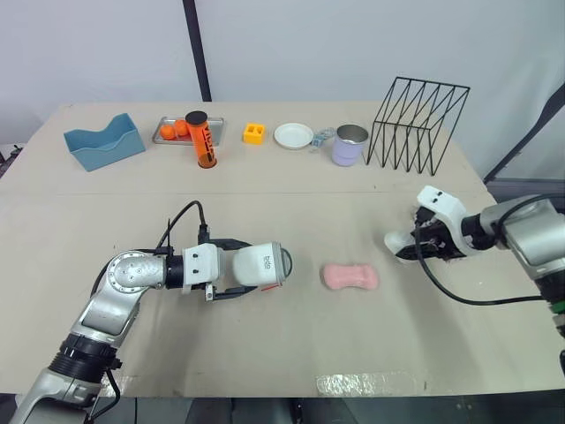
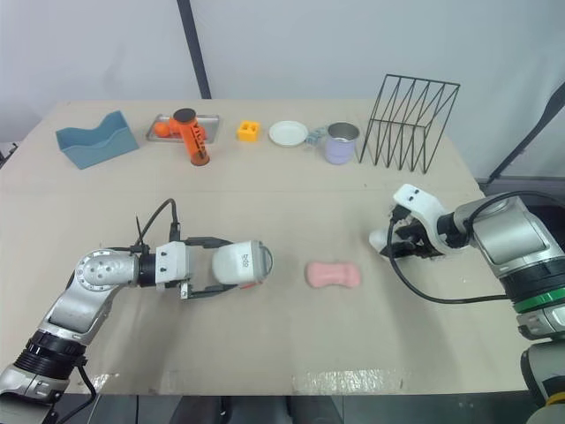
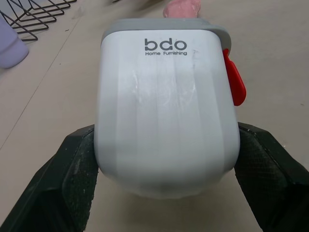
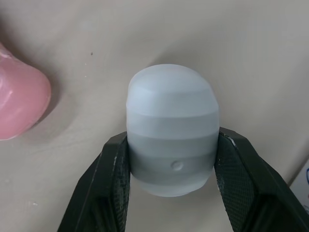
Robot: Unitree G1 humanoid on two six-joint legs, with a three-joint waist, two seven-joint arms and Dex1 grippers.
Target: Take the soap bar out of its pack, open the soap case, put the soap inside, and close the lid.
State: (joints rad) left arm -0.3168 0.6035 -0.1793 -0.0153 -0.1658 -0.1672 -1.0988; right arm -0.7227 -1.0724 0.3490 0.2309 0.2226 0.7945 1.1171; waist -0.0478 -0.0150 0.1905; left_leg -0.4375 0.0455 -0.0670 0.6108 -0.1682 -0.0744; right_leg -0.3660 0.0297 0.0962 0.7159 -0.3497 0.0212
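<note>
A pink soap bar lies bare on the table's middle, between my two grippers. My left gripper is shut on the white soap case, held on its side with the lid closed. The case carries a "bdo" logo and a red latch. To the soap's right, my right gripper is shut on a translucent white rounded pack shell, low over the table. The soap lies just beside that shell, apart from it.
Along the table's back stand a blue holder, a metal tray with orange fruit, an orange tube, a yellow block, a white plate, a lilac mug and a black wire rack.
</note>
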